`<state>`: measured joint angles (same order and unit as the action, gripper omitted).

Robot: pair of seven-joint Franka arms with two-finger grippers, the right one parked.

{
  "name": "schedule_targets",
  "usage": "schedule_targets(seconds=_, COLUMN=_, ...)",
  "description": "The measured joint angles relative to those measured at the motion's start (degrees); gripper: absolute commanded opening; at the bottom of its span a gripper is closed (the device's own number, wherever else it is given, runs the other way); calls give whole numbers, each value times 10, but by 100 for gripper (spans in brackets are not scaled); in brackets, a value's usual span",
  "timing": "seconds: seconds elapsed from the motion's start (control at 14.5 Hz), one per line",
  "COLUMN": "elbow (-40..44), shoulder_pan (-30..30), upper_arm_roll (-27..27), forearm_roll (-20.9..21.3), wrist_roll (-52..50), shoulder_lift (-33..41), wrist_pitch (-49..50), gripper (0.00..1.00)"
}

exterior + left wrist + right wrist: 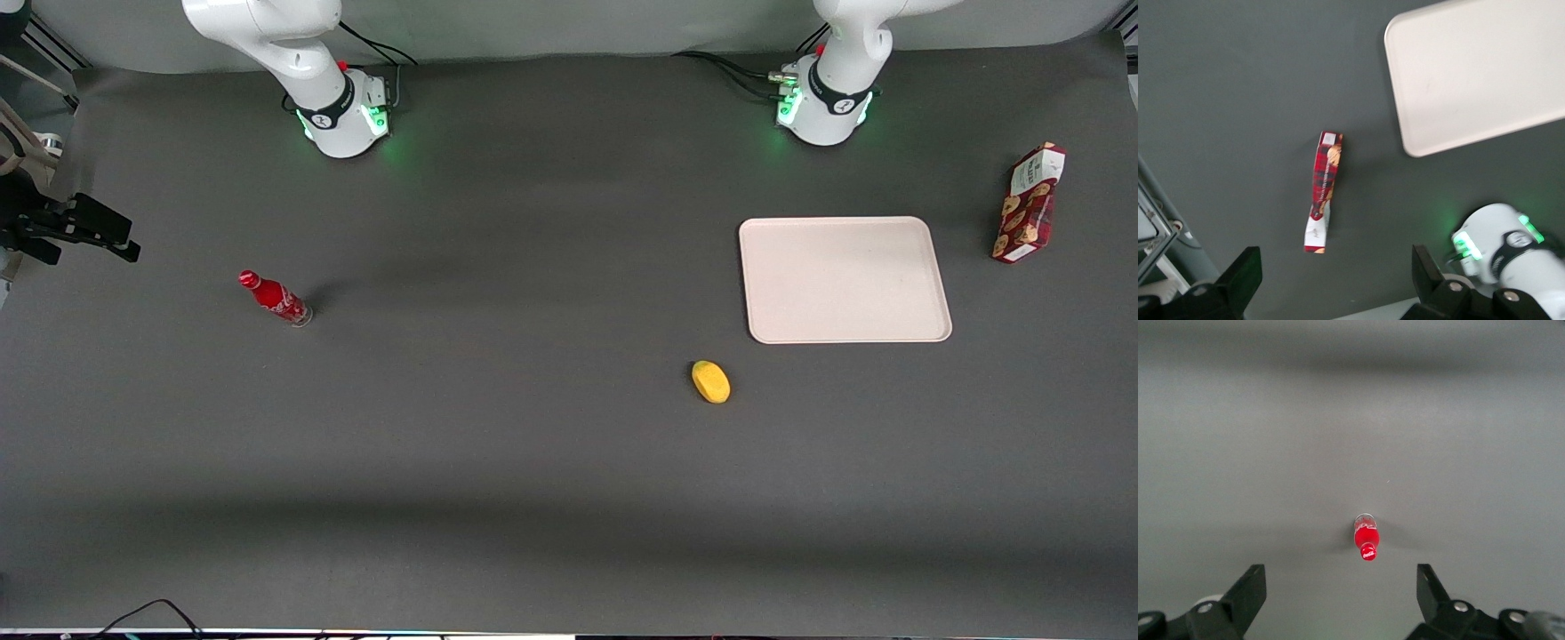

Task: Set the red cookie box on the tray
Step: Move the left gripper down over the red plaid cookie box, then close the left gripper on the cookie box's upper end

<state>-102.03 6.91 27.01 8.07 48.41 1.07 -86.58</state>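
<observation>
The task was not yet begun: the red cookie box stood on the tabletop at the right edge of the frame, beside the bare tray, while the fingers hung wide apart high above, holding nothing.

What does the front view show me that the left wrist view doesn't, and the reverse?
Only the front view shows the yellow object and the red soda bottle, which stands toward the parked arm's end. Only the left wrist view shows the left arm's tool, open, high above the table and holding nothing. Both show the red cookie box standing on the table beside the empty tray, not touching it.
</observation>
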Motion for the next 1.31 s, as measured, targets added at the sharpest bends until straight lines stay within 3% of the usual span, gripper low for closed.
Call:
schedule_targets(seconds=0.28, elbow=-112, shoulder_pan=1, upper_arm_roll=99, forearm_roll=2, wrist_roll=142, shoulder_lift=14, wrist_pitch=-106, gripper=100)
schedule_targets(seconds=0.62, elbow=-265, shoulder_pan=2, upper_arm_roll=179, forearm_roll=2, wrist_roll=214, shoulder_lift=48, wrist_pitch=-263, gripper=100)
schedule_targets(seconds=0.97, elbow=-400, shoulder_pan=2, upper_arm_roll=220, forearm_roll=2, wrist_roll=232, shoulder_lift=52, wrist_pitch=-457, gripper=100)
schedule_targets(seconds=1.31, elbow=-460, shoulder_pan=2, upper_arm_roll=221, forearm_roll=3, wrist_roll=240, shoulder_lift=33, wrist_pitch=-574, gripper=100)
